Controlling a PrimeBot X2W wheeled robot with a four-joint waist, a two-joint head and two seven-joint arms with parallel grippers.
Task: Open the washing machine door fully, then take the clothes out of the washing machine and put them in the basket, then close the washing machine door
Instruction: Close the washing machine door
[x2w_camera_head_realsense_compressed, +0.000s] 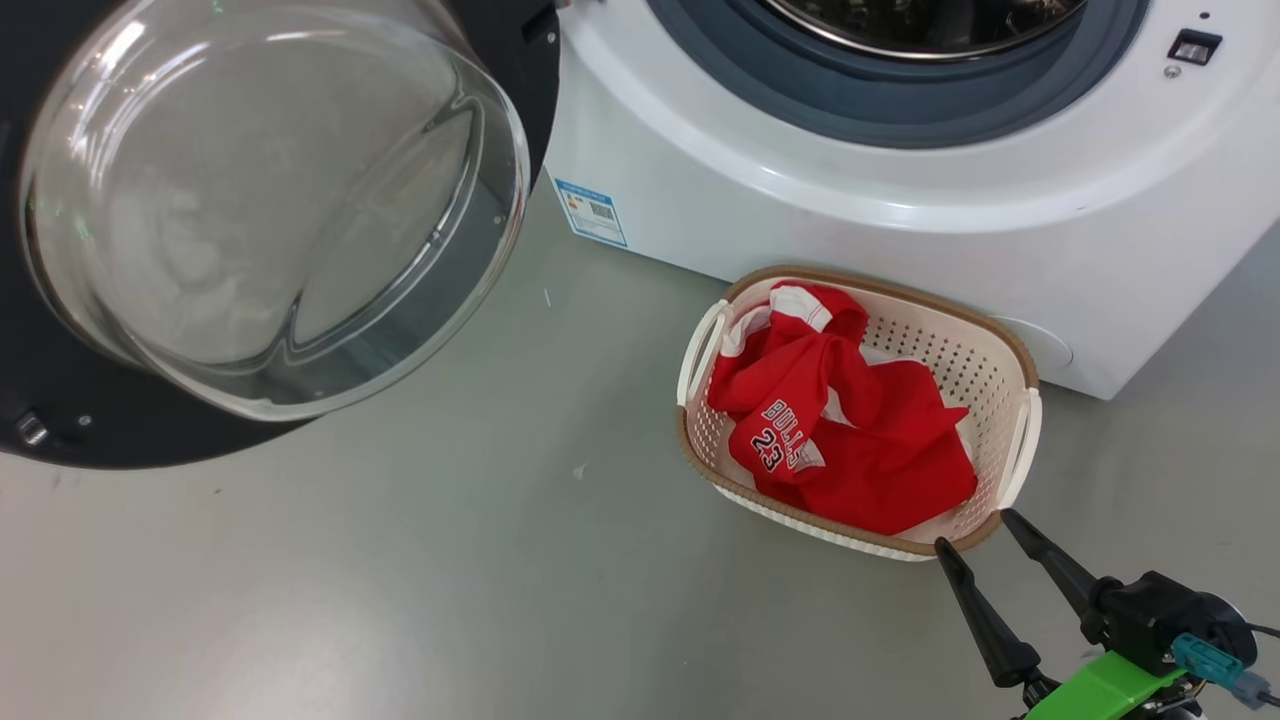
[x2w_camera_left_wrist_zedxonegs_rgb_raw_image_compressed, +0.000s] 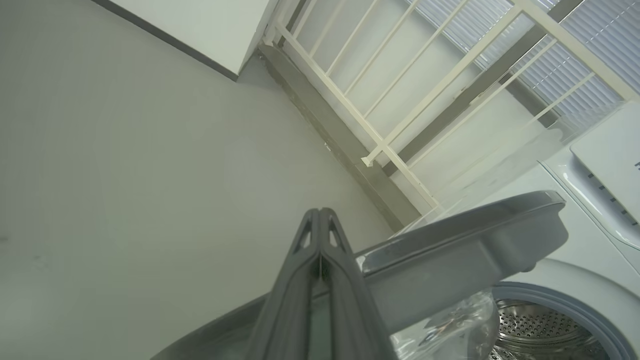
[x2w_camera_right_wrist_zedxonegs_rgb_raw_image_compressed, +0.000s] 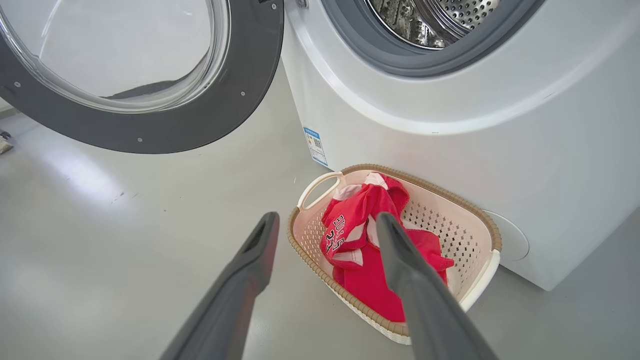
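- Here, the washing machine door (x2w_camera_head_realsense_compressed: 270, 200) is being held wide open at the upper left of the head view. Its glass bowl is bulging out over the floor (x2w_camera_head_realsense_compressed: 500, 600) and is covering the ground beside the machine's left corner.
- The washing machine (x2w_camera_head_realsense_compressed: 900, 200) is being shown across the upper right, with its grey rubber ring (x2w_camera_head_realsense_compressed: 1000, 110) uncovered. A blue label (x2w_camera_head_realsense_compressed: 592, 212) is being carried low on its left corner.
- The basket (x2w_camera_head_realsense_compressed: 1005, 345) is being supported by the floor just in front of the machine, at centre right. The clothes (x2w_camera_head_realsense_compressed: 850, 430) are being held inside it, with the "BULLS 23" print facing up.
- The right gripper (x2w_camera_head_realsense_compressed: 975, 530) is being held at the lower right, its fingers spread wide and empty, with the tips just beside the basket's near rim.
- The left gripper (x2w_camera_left_wrist_zedxonegs_rgb_raw_image_compressed: 320, 212) is being pressed shut at the bottom middle of the left wrist view, with nothing gripped. The door's grey edge is being overlapped by its fingers, and contact cannot be told.
- The smooth grey-green floor is being lit unevenly. A cream railing (x2w_camera_left_wrist_zedxonegs_rgb_raw_image_compressed: 380, 100) and slatted blinds (x2w_camera_left_wrist_zedxonegs_rgb_raw_image_compressed: 590, 60) are being shown at the upper right of the left wrist view.
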